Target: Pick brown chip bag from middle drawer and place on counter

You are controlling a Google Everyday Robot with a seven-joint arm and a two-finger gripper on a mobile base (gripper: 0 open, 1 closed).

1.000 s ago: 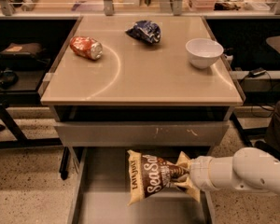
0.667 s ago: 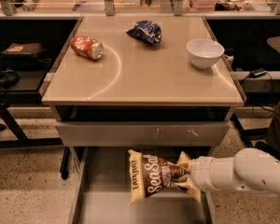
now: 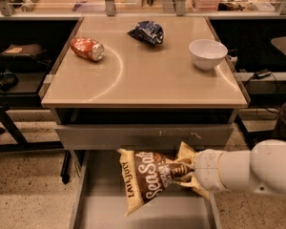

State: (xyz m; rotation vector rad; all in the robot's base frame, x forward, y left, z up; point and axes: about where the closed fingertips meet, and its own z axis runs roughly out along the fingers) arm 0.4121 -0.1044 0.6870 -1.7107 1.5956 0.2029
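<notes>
A: While the bag [image 3: 150, 180] hangs over the open drawer [image 3: 100, 213], where's the gripper [image 3: 183, 171] w/ respect to it?

B: At the bag's right end, clenched on the crimped top. Arm [image 3: 248, 168] reaches in from the right. Rest of the bag trails left & down from the fingers.

A: Long axis?

B: Diagonal: top corner up-right by the gripper, bottom corner low-left above the drawer floor. "Sea Salt" lettering runs along that slant. Can't tell if the low corner touches the floor.

A: And the counter [image 3: 148, 75]?

B: Higher & further back, above the closed drawer front [image 3: 143, 136]. From the gripper, the goal lies up & away from the camera, past the counter's near rim.

A: So what does the move turn on?

B: My read: height first. Bag's top corner sits just under that front, so it prob. needs to back out & rise clear of the rim before going over the top.

A: Room to land?

B: Looks so. Can [image 3: 87, 48] sits far left, blue bag [image 3: 147, 32] back centre, bowl [image 3: 208, 53] right. None is near the front rim.
</notes>
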